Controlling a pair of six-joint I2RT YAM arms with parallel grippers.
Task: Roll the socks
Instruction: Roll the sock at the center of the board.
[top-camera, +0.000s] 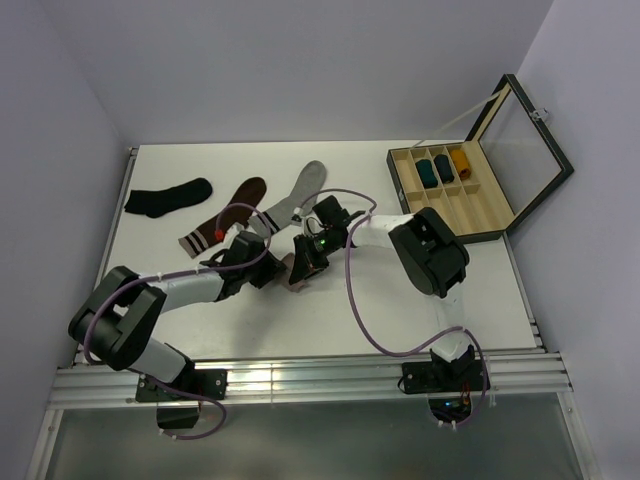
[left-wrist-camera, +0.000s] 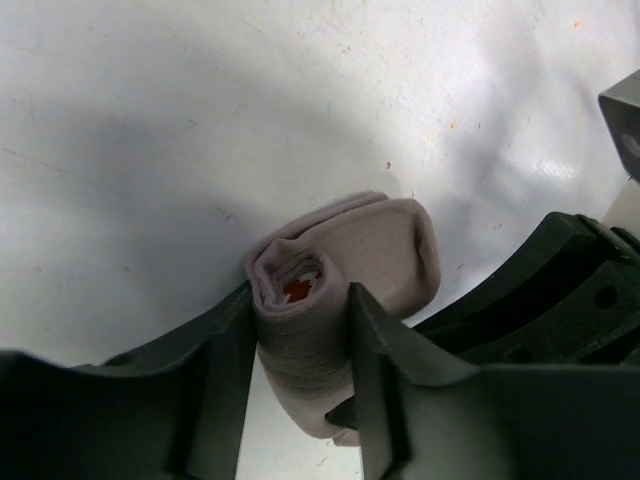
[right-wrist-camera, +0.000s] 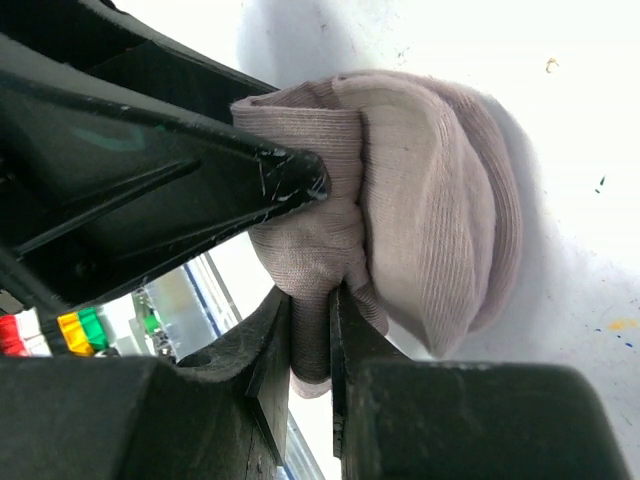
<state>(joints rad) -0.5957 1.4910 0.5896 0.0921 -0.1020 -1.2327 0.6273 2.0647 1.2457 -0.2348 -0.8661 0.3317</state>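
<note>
- The pink sock (left-wrist-camera: 335, 265) is wound into a tight roll with red showing at its core. It sits between the left fingers (left-wrist-camera: 225, 360), which press on both its sides.
- The right fingers (right-wrist-camera: 265, 360) pinch a loose fold of its outer layer; the final tuck looks unfinished.
- The grey sock (top-camera: 300, 195) lies flat on the bench (top-camera: 300, 330), beyond both sets of fingers, not yet rolled.

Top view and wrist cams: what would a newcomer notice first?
At the centre of the table, the left tool clamps a rolled pink sock, red showing at its core, while the right tool pinches a fold of it. Behind them a black sock, brown sock and grey sock lie flat in a row. At far right, an open wooden box holds three rolled socks.
</note>
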